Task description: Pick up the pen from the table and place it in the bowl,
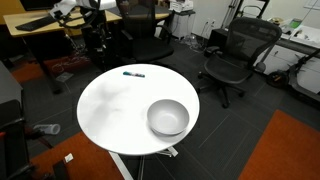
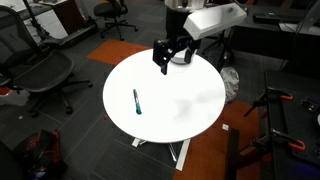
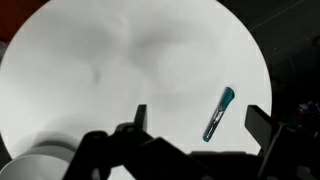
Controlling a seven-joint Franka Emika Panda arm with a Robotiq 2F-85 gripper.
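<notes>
The pen [image 1: 133, 73] lies flat near the far edge of the round white table [image 1: 105, 110]. It shows dark with a bluish end in an exterior view [image 2: 136, 101] and in the wrist view [image 3: 218, 113]. The light grey bowl [image 1: 168, 117] stands upright and empty on the table's other side. It is at the lower left corner of the wrist view [image 3: 40, 165]. My gripper [image 2: 168, 60] hangs open and empty high above the table [image 2: 185, 100], nearer to the pen than to the bowl. Its two fingers frame the wrist view [image 3: 199, 120].
Black office chairs [image 1: 235, 55] stand around the table, and another is in an exterior view [image 2: 45, 75]. A wooden desk [image 1: 40, 25] is at the back. An orange carpet patch [image 1: 290, 150] lies beside the pedestal, and a stand [image 2: 280, 110] is on the floor.
</notes>
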